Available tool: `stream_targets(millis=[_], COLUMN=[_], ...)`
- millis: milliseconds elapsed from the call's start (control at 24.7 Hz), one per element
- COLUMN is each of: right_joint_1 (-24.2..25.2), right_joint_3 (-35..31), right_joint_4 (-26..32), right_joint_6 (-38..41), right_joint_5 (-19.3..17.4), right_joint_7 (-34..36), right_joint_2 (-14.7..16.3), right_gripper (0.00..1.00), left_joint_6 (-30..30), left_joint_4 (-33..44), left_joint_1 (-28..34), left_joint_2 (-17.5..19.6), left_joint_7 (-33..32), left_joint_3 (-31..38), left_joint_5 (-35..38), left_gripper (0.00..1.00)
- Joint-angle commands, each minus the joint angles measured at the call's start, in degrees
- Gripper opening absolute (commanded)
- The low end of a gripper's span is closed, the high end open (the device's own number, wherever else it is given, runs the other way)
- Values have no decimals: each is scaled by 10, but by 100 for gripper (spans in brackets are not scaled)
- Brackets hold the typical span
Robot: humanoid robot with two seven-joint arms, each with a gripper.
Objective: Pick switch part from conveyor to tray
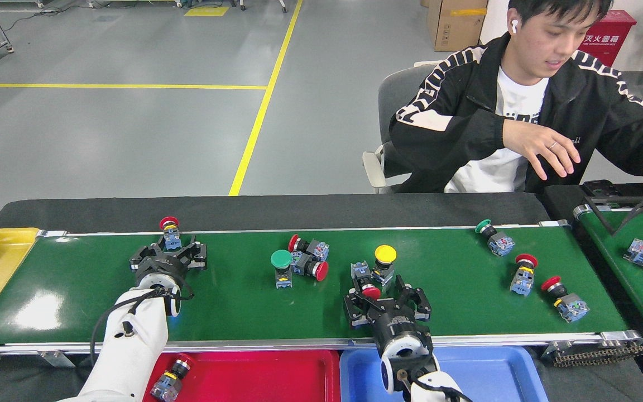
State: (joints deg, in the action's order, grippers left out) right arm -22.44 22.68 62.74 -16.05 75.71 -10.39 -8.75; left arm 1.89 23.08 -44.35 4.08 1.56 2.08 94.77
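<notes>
On the conveyor (104, 279), the left gripper (168, 258) hangs with its jaws spread, just below a red-capped switch part (170, 233) near the far rail, not touching it. The right gripper (387, 301) sits with fingers apart around a red-capped switch (371, 291) beside a yellow-capped one (384, 261); whether it grips cannot be told. One switch (169, 378) lies in the red tray (265, 377) at the near edge, next to a blue tray (494, 374). A person's hand (545, 148) hovers beyond the belt.
</notes>
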Motion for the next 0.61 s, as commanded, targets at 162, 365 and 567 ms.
stream_targets(millis=[162, 365, 567], right_joint_1=[-32, -27, 19], right_joint_3=[24, 22, 20], right_joint_4=[-29, -26, 105], right_joint_6=[23, 66, 141], right_joint_5=[-15, -24, -56], right_joint_7=[30, 47, 38], right_joint_2=[-5, 0, 40], right_gripper=[47, 30, 33], left_joint_6=[38, 81, 190], left_joint_4=[16, 180, 517], left_joint_1=[-8, 101, 326], left_joint_2=[5, -2, -2], left_joint_7=[27, 25, 13], left_joint_3=[0, -5, -1], left_joint_5=[-19, -37, -49], left_gripper=[8, 8, 9])
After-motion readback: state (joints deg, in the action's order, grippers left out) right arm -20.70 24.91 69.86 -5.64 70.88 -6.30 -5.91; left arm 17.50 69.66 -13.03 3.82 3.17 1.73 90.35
